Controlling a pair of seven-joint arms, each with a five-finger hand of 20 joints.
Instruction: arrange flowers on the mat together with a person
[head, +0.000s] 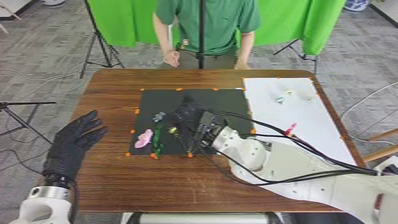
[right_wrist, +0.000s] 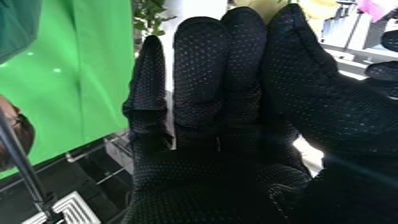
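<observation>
Mat (head: 156, 100): flowers (head: 144, 138) beside right robot hand (head: 187, 116)

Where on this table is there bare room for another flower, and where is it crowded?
Bare: the far left corner of the black mat, beyond the blue-grey flower; the middle of the white sheet; the near wood between the left hand and right arm. Crowded: the mat's near left and middle, with the pink flower and right hand.

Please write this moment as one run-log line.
right hand over black mat; yellow flower near it; pink flower on mat; left hand open, left of mat; person opposite
</observation>
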